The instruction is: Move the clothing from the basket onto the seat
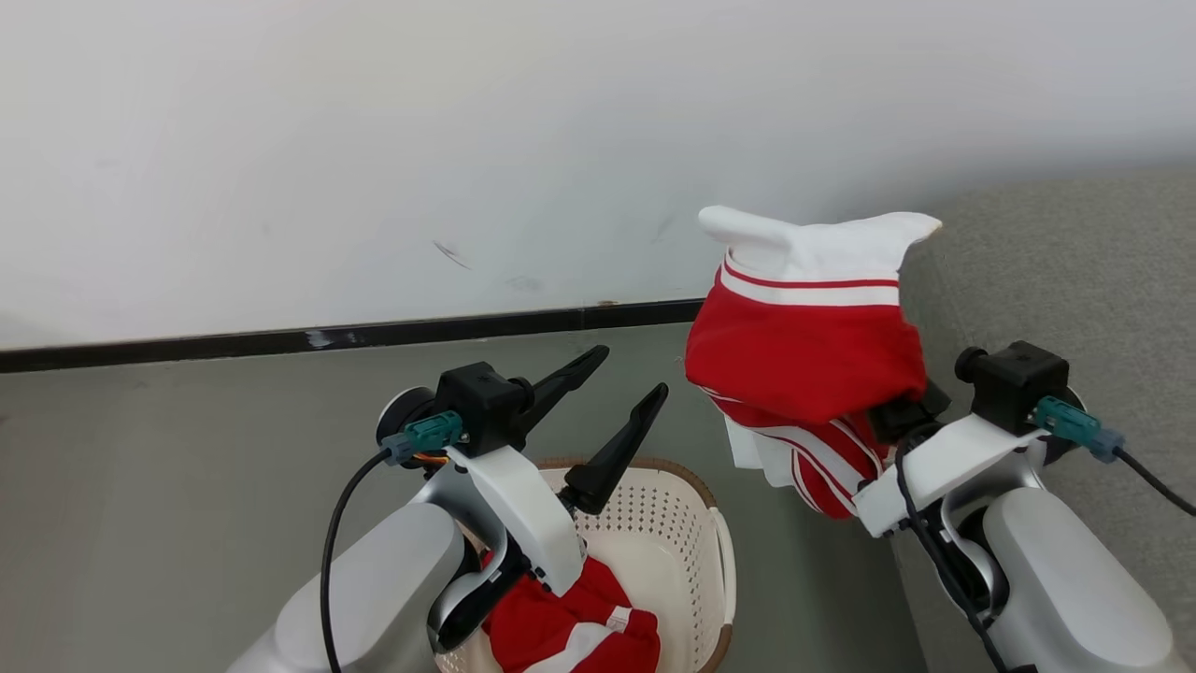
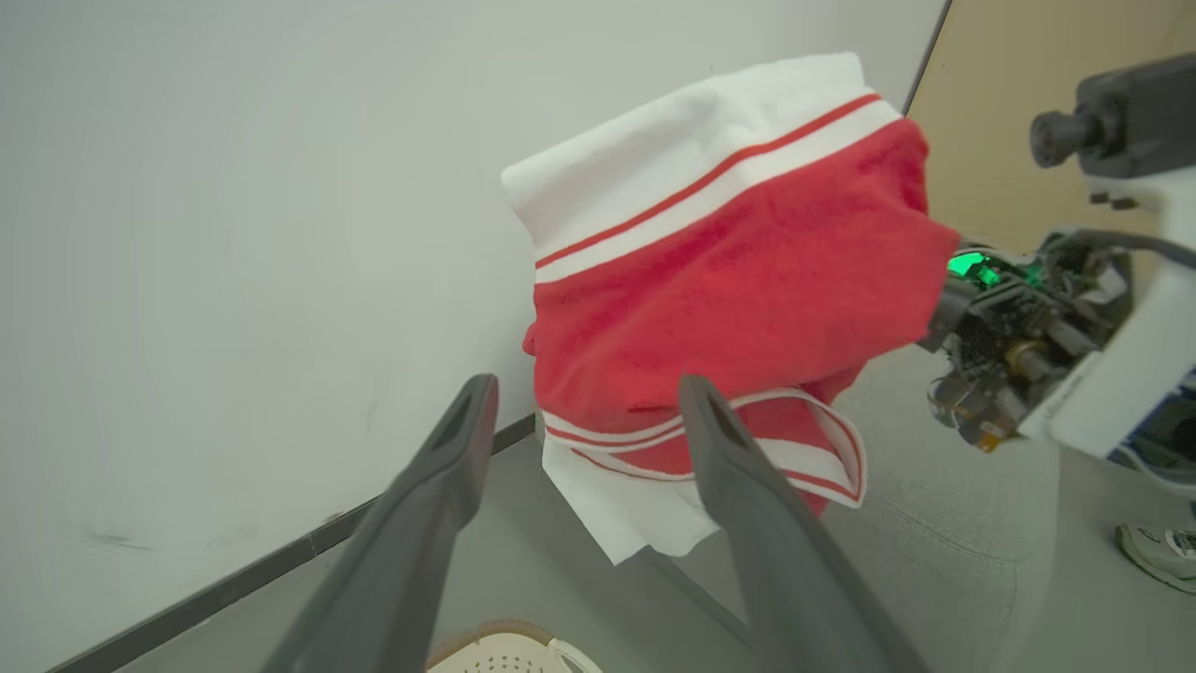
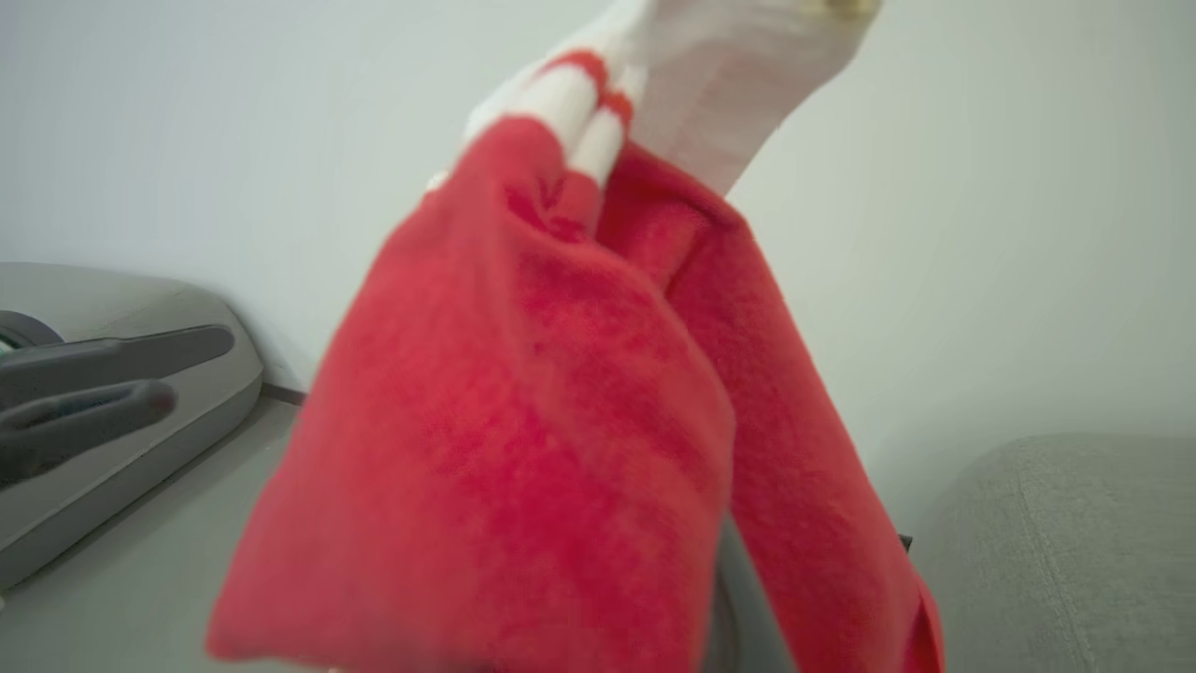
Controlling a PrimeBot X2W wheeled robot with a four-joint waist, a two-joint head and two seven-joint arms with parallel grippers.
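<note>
Head view, right gripper (image 1: 904,413): fingers buried under cloth and pressed together on the garment (image 1: 808,360), which is bunched over them and hangs clear, up and to the right of the basket (image 1: 721,551)
Left gripper (image 1: 628,374): fingers spread wide, holding nothing, raised over the basket's far rim and pointing toward the garment
Clothing (image 1: 561,628): more red and white fabric lies in the basket
Seat (image 1: 1074,271): grey, right of the basket, beyond the garment
Step in hand: by my reading, carrying the garment from the basket across to the seat
How to do it well: keep the pinch closed until the whole bundle is over the seat, not just its edge; travel high enough that the trailing striped hem clears the seat's side; lower until fabric rests, then open and draw back along the fingers so no fold is dragged off
Risk: the cloth looks draped as much as gripped, so a quick swing could shed it on the floor (image 1: 187,467) right of the basket
Left arm: best kept over the basket, out of the swing, ready for the clothing
</note>
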